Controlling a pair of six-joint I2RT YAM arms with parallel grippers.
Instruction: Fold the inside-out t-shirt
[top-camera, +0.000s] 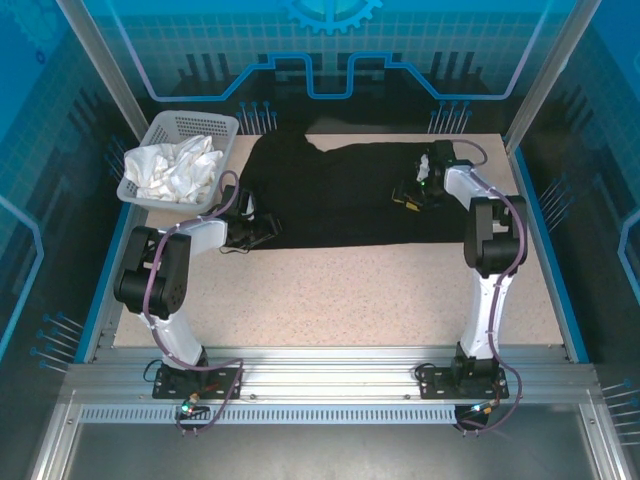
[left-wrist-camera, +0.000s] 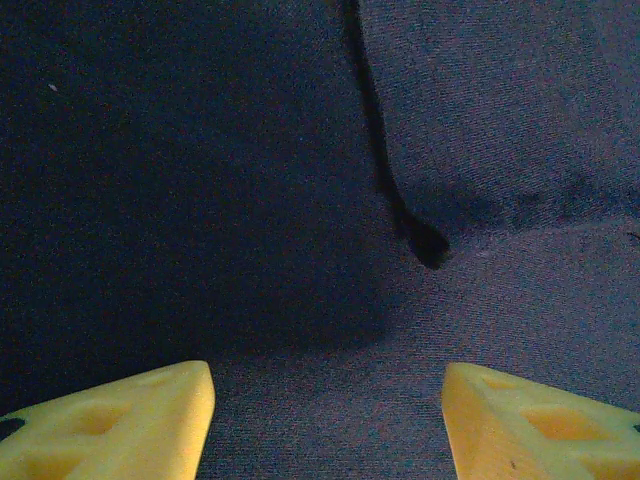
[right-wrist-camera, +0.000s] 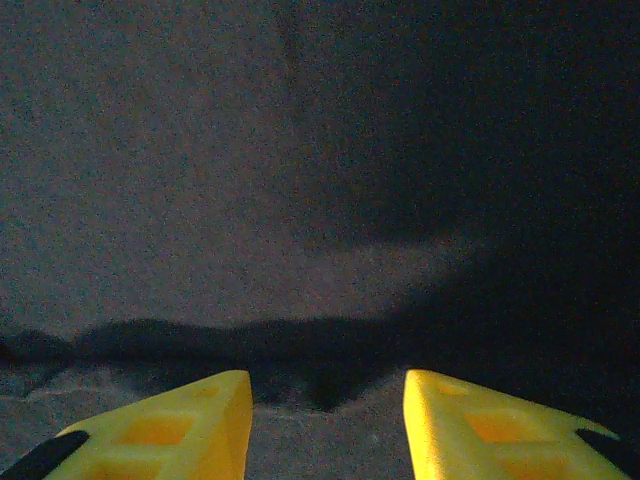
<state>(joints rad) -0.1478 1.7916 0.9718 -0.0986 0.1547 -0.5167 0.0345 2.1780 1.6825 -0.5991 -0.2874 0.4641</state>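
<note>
A speckled beige tabletop (top-camera: 340, 300) fills the overhead view, and the black soft-fabric t-shirt (top-camera: 340, 195) lies spread flat over its far half, from about 10 o'clock round to 2 o'clock. The shirt's near hem runs roughly straight across the middle of the table. At the 10 o'clock corner a white plastic lattice basket (top-camera: 200, 116) stands just beside the shirt's left edge, with a crumpled white cloth (top-camera: 175, 168) heaped in it.

The left gripper (top-camera: 260, 232) sits low at the shirt's 8 o'clock corner and the right gripper (top-camera: 408, 198) on the cloth near its 3 o'clock side.

The wrist cameras give what the overhead cannot. On the left wrist the left gripper (left-wrist-camera: 325, 372) has its yellow fingers (left-wrist-camera: 130, 420) set wide apart over the t-shirt (left-wrist-camera: 200, 200), with nothing between them. A dark fold line runs from 12 o'clock down to a small dark pocket near the centre.

On the right wrist the right gripper (right-wrist-camera: 326, 376) shows its yellow fingers (right-wrist-camera: 480, 425) parted more narrowly and clamping nothing. A raised edge of the t-shirt (right-wrist-camera: 200, 150) crosses just ahead of the tips at 6 o'clock
</note>
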